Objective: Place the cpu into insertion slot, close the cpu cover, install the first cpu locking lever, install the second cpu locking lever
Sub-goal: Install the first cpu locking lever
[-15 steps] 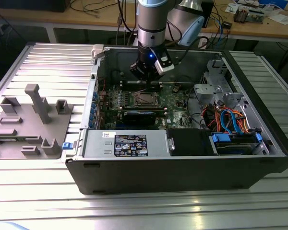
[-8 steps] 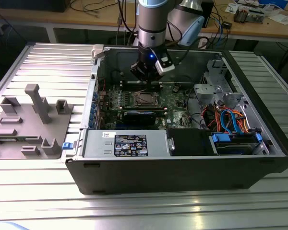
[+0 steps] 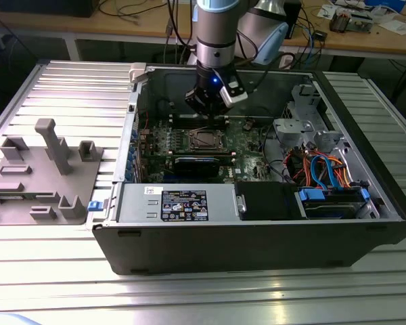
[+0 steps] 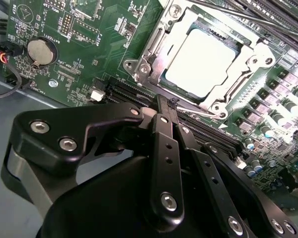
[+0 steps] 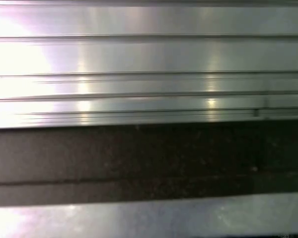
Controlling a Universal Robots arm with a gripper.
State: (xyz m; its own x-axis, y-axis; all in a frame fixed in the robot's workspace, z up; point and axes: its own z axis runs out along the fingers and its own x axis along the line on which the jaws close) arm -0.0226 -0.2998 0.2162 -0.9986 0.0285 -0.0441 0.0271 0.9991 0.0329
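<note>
Second wrist view: jaws pinched closed, holding nothing, gripper (image 4: 170, 110) mid-frame. Just beyond the tips, upper right, the cpu (image 4: 201, 62) sits in the insertion slot (image 4: 154, 42), cpu cover (image 4: 251, 62) framing it.

An open computer case (image 3: 257, 244) lies on a ribbed aluminium table (image 3: 68, 88); a grey fixture tray (image 3: 44, 176) sits toward the exterior view's left; orange and blue cables (image 3: 321, 169) crowd the case's opposite end; a coin battery (image 4: 41, 51) gleams on the green board (image 4: 104, 44).
</note>
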